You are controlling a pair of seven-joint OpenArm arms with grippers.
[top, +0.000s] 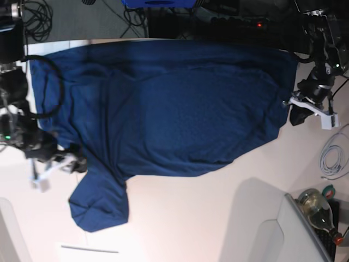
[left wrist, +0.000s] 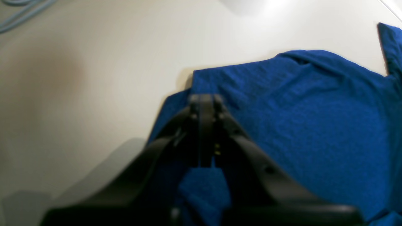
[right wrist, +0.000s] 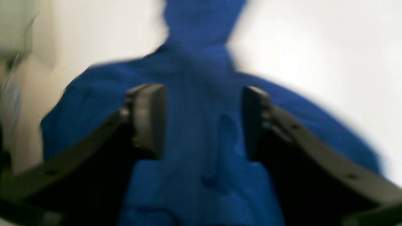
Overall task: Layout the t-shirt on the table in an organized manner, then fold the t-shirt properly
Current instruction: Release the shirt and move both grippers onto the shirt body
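The dark navy t-shirt point(top: 174, 103) lies spread across the white table point(top: 207, 218), with one sleeve point(top: 101, 204) hanging toward the near edge. My left gripper point(top: 289, 106) is at the shirt's right edge; in the left wrist view it point(left wrist: 204, 100) is shut, with nothing between its fingers and the blue cloth beneath. My right gripper point(top: 76, 162) is at the shirt's left side, beside the sleeve. The blurred right wrist view shows it point(right wrist: 201, 121) open, with its fingers point(right wrist: 147, 119) apart over the cloth point(right wrist: 201, 78).
A grey panel point(top: 272, 234) sits at the near right corner, with a bottle point(top: 319, 210) beyond it. A white cable point(top: 332, 158) lies at the right edge. Dark cables point(top: 38, 13) and equipment lie along the far side. A thin dark line point(top: 90, 249) marks the near table.
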